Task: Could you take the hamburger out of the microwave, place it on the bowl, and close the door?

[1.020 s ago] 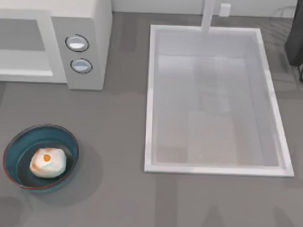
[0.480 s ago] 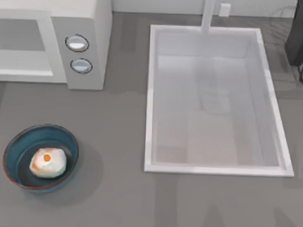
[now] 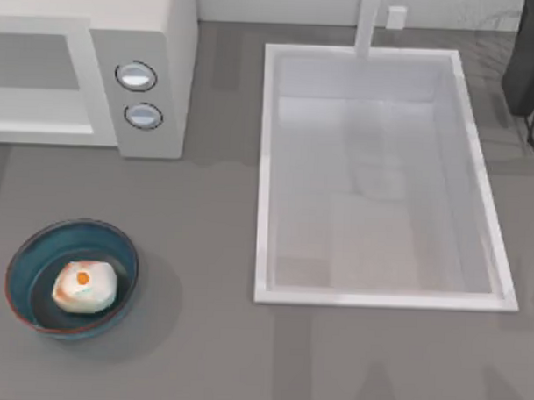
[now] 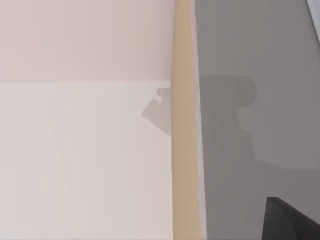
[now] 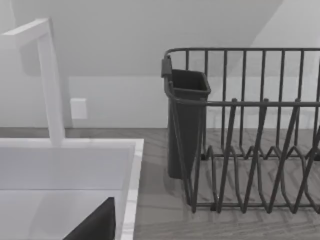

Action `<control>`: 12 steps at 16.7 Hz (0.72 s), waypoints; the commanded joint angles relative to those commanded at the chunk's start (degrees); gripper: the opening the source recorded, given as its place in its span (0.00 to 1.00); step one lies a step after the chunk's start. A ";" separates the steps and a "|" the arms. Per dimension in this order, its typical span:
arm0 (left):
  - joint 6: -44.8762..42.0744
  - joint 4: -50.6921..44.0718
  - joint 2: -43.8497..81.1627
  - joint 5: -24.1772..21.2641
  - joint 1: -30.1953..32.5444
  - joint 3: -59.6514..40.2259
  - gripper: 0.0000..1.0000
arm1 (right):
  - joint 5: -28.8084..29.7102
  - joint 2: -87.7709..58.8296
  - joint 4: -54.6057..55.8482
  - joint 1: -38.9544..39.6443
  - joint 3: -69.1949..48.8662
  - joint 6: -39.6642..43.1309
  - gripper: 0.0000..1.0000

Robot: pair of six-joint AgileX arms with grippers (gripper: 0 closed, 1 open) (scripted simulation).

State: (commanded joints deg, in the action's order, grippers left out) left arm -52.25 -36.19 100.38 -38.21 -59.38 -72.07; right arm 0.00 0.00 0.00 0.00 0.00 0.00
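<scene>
The hamburger (image 3: 84, 286), a whitish lump with an orange spot, lies inside the dark-blue bowl (image 3: 33, 253) at the table's front left. The white microwave (image 3: 159, 21) stands at the back left, with two round knobs (image 3: 135, 76) on its grey panel. Its door (image 3: 39, 69) stands open. A dark corner of my left gripper (image 4: 292, 222) shows in the left wrist view, over the grey tabletop near the table's tan edge. A dark part of my right gripper (image 5: 95, 225) shows in the right wrist view, near the sink.
A large white sink basin (image 3: 268, 165) with a faucet (image 3: 368, 24) takes up the middle and right of the table. A dark wire dish rack (image 5: 250, 150) holding a dark cup stands at the back right. Bare grey tabletop lies between bowl and sink.
A faint shadow at the table's front left corner has faded away. The hamburger, bowl and door have not moved.
</scene>
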 joint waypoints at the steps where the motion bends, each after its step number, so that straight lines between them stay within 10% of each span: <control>1: -0.04 2.78 0.82 -0.02 -0.05 1.69 0.00 | 0.00 0.00 0.00 0.00 0.00 0.00 1.00; 12: -0.08 15.55 4.68 -0.12 0.06 10.63 0.00 | 0.00 0.00 0.00 0.00 0.00 0.00 1.00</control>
State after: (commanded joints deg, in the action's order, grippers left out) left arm -52.33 -20.65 105.06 -38.33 -59.33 -61.44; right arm 0.00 0.00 0.00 0.00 0.00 0.00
